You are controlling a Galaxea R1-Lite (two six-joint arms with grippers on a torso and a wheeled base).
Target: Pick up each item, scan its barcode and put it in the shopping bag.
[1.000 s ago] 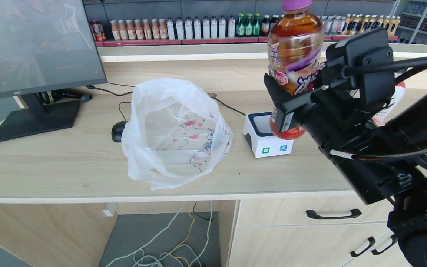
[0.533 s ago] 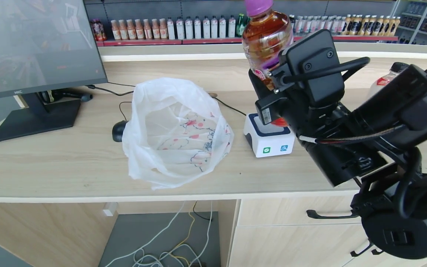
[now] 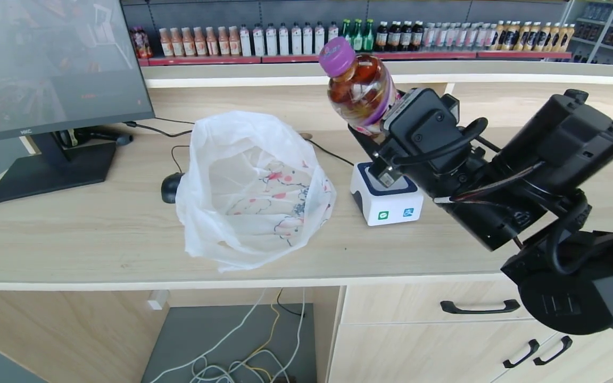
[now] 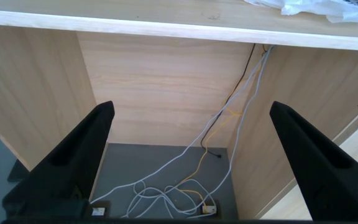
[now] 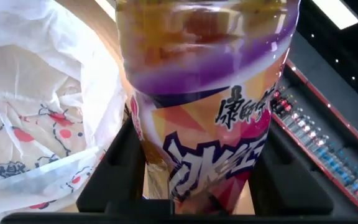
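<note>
A tea bottle [image 3: 359, 96] with a purple cap and purple label is held in the air, tilted with its cap toward the bag. My right gripper [image 3: 373, 135] is shut on the bottle's lower half, just above and behind the white scanner box [image 3: 386, 201]. In the right wrist view the bottle [image 5: 204, 124] stands between the two dark fingers [image 5: 114, 168], with the bag [image 5: 36, 124] beside it. The white plastic shopping bag [image 3: 253, 186] stands open on the counter, left of the scanner. My left gripper [image 4: 188, 162] hangs open below the counter edge, holding nothing.
A monitor [image 3: 46, 69] stands at the back left and a black mouse [image 3: 170, 187] lies beside the bag. Cables [image 4: 185, 186] lie on the floor under the counter. Drawers with black handles [image 3: 479, 307] sit below right. Bottle shelves [image 3: 338, 37] line the back wall.
My right arm has carried the bottle leftward and lower, from right of the scanner to over its far side. The bottle has tipped from upright toward the bag.
</note>
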